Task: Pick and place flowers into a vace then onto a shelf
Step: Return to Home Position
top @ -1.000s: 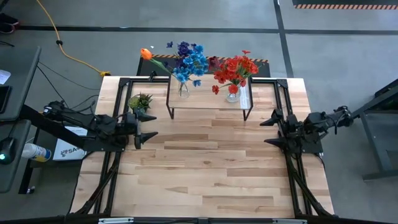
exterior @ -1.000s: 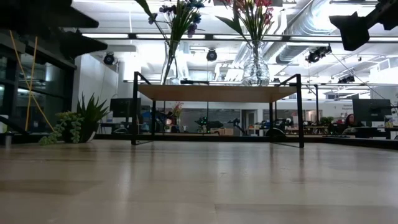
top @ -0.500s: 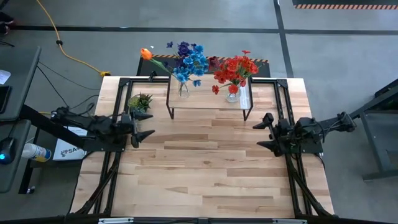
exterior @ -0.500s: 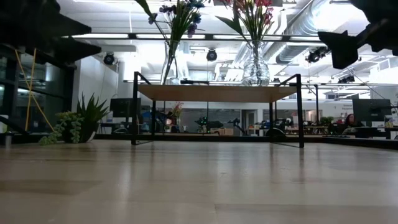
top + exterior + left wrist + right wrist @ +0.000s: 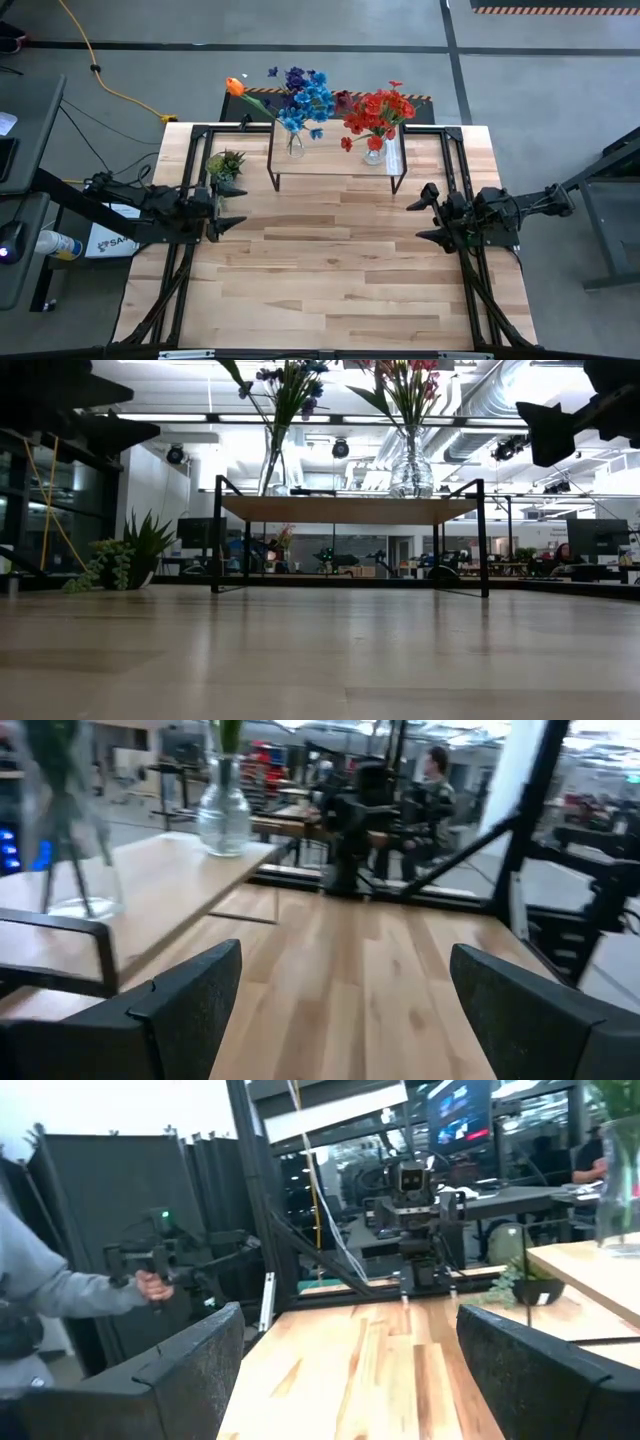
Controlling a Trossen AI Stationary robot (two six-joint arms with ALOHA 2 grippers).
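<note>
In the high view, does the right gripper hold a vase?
No, the right gripper is open and empty; the blue-flower vase and the red-flower vase stand on the shelf.

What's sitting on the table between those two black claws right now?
Nothing: in the high view, only bare wooden table lies between the open left gripper and the open right gripper. The shelf stands farther back.
</note>
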